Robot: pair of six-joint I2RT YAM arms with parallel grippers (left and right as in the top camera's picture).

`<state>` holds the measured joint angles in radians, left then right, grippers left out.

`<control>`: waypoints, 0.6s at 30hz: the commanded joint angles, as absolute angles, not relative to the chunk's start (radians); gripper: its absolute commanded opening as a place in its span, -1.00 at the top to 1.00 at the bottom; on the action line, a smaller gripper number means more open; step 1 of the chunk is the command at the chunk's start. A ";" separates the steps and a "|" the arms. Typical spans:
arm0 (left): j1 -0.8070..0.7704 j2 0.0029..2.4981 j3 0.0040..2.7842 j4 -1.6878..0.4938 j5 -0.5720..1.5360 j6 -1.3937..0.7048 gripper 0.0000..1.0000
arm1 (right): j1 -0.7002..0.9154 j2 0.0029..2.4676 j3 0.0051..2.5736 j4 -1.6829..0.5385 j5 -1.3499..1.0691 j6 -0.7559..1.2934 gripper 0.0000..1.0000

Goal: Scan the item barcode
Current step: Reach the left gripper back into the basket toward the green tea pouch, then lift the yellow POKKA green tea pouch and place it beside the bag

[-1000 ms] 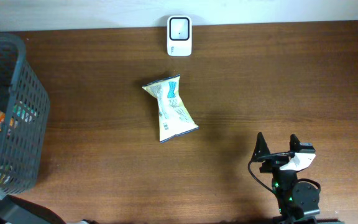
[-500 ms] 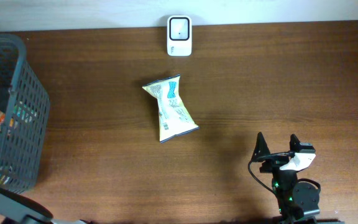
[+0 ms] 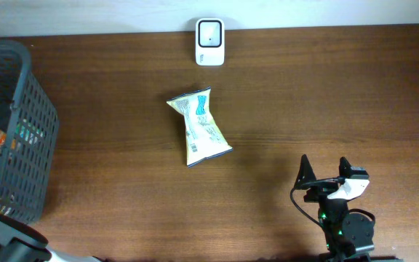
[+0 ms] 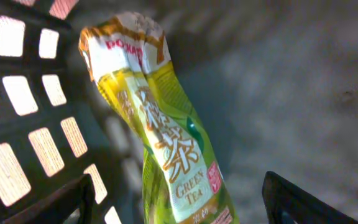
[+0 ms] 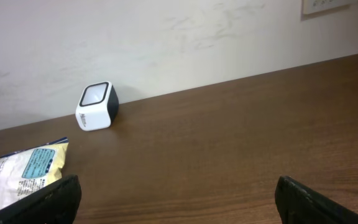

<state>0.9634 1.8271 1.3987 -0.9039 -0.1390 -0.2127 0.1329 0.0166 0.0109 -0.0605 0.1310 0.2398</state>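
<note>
Shifted since prior frame: left arm (image 3: 9,246), at lower-left corner; rest unmoved. Left gripper (image 4: 179,193): inside dark grey plastic mesh basket (image 3: 28,124), jaws apart, straddling yellow-green foil green-tea packet (image 4: 166,137), likely for pickup. Right gripper (image 5: 178,199): jaws apart, empty, parked. White cube barcode scanner (image 3: 210,41): far edge of dark wooden table (image 3: 355,87).

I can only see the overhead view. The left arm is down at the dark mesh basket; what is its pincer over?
Observer: A yellow-green plastic Green Tea packet, inside the dark mesh basket, between the fingers of the left pincer.
Operator: Gripped?
Observer: No, the jaws stand apart, with gaps either side of the packet.
Operator: And the scanner?
Observer: From the right wrist, the white cube scanner has a slanted top window.
</note>
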 commanded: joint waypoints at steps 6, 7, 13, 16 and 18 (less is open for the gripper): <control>0.974 1.914 1.396 -0.897 -0.184 -0.207 -0.47 | 0.138 0.014 0.006 -0.068 0.136 0.248 -0.97; 0.974 1.920 1.396 -0.895 -0.184 -0.207 -0.44 | 0.138 0.014 0.006 -0.068 0.136 0.248 -0.97; 0.974 1.961 1.396 -0.893 -0.183 -0.207 0.14 | 0.138 0.014 0.006 -0.068 0.136 0.248 -0.97; 0.973 1.963 1.396 -0.891 -0.180 -0.207 0.69 | 0.138 0.014 0.006 -0.068 0.136 0.248 -0.97; 0.974 1.963 1.396 -0.892 -0.179 -0.207 0.95 | 0.138 0.014 0.006 -0.068 0.136 0.248 -0.97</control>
<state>0.9638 1.9366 1.4002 -0.8932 -0.1944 -0.2047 0.1329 0.0166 0.0109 -0.0605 0.1310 0.2398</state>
